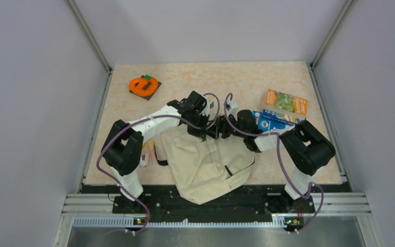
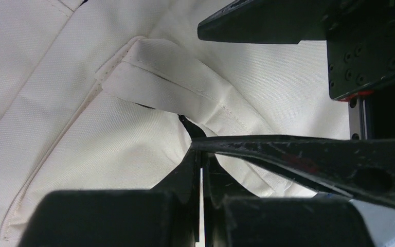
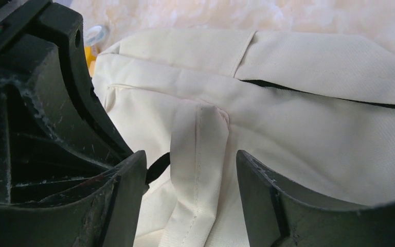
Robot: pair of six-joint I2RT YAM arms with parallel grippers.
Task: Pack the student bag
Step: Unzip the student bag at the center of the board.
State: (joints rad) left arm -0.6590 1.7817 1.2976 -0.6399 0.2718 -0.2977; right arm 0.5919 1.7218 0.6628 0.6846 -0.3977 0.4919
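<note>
The cream student bag (image 1: pixel 205 167) lies at the near middle of the table, and both grippers meet over its far edge. My left gripper (image 1: pixel 201 131) is shut; in the left wrist view a thin black pull tab (image 2: pixel 189 125) of the bag runs into its closed tips (image 2: pixel 201 148). My right gripper (image 1: pixel 219 131) is open. In its wrist view its fingers (image 3: pixel 133 180) stand on either side of a cream stitched strap (image 3: pixel 201 139) on the bag (image 3: pixel 313 118) without touching it. One of its fingers (image 2: pixel 313 154) crosses the left wrist view.
An orange ring-shaped object on a dark square (image 1: pixel 144 85) sits at the far left. An orange booklet (image 1: pixel 286 102) and a blue booklet (image 1: pixel 273 121) lie at the right, near the right arm. Small pen-like items (image 1: pixel 147 152) lie just left of the bag.
</note>
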